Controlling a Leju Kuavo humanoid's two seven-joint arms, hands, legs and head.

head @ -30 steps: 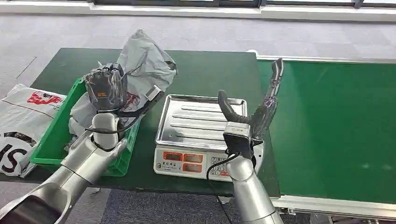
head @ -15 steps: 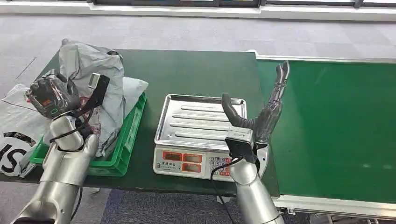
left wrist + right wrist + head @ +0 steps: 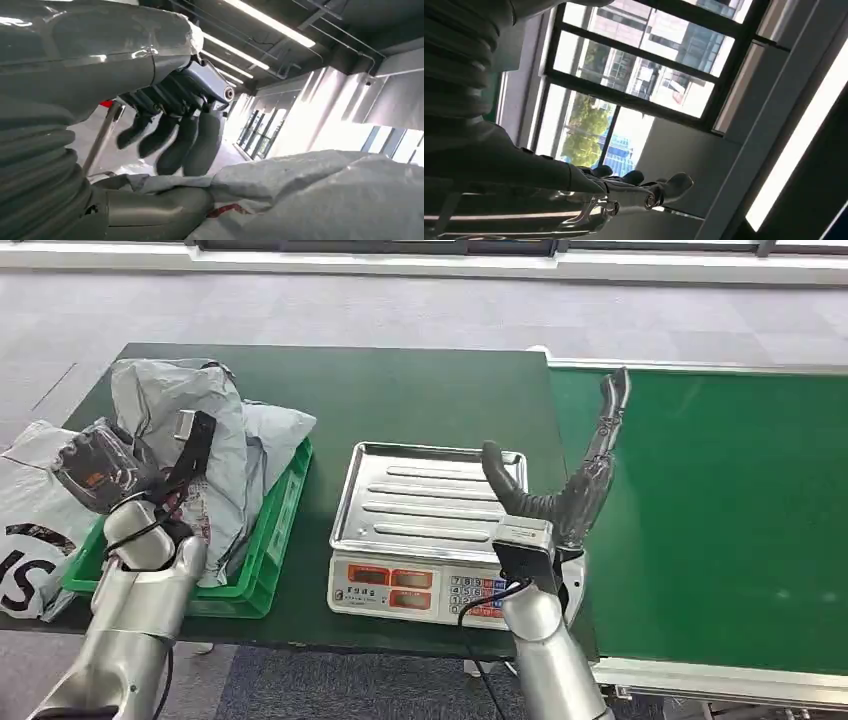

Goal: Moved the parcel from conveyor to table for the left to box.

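The left hand (image 3: 105, 465) is gripping the grey parcel (image 3: 195, 455) and holding it over the green crate (image 3: 262, 570) at the left end of the counter (image 3: 420, 390). In the left wrist view the thumb (image 3: 160, 207) is lying under a fold of the bag while the darker fingers (image 3: 187, 142) are curling above it, so I judge the parcel is being pinched at one edge, with most of the bag hanging loose. Part of it is already sagging inside the crate, and one corner is draping over the crate's right rim.

The right hand (image 3: 560, 485) is standing upright beside the scale (image 3: 425, 525), fingers spread wide and holding nothing, right at the seam between counter and conveyor (image 3: 720, 520).

For this step, the thing to get right is the release. The bag is soft and bulky, so lowering it until its weight is resting on the crate floor before letting go should keep it from flopping out. That corner over the rim is the risk; nudging the load a little further left, toward the crate's middle, would help it settle inside. A white printed bag (image 3: 30, 530) is lying just beyond the crate's left side, so drifting too far that way is no good either.
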